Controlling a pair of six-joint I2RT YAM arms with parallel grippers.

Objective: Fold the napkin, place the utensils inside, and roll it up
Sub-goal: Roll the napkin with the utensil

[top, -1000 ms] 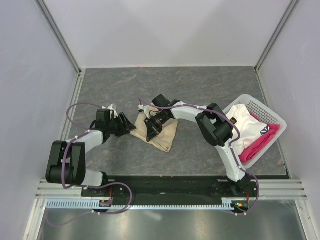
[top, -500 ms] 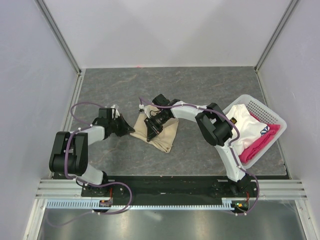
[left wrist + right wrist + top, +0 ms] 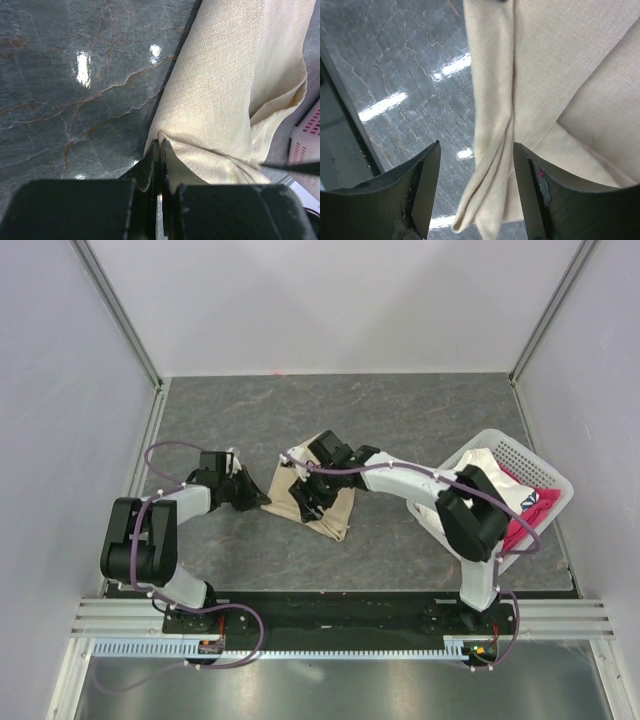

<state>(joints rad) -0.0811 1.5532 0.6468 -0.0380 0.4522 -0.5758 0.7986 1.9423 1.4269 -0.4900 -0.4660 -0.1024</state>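
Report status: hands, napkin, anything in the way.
Left hand shut on napkin corner. Right hand open, straddling its folded edge. Utensil not in sight. Basket off right, apart.

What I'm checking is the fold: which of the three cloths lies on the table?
The plain beige-tan cloth napkin, on the grey table; the white cloth and pink-red cloth sit in the white basket.

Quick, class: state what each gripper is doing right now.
Left gripper: closed, pinching the edge of the plain beige cloth napkin.
Right gripper: open, jaws astride the napkin's folded edge, holding nothing.
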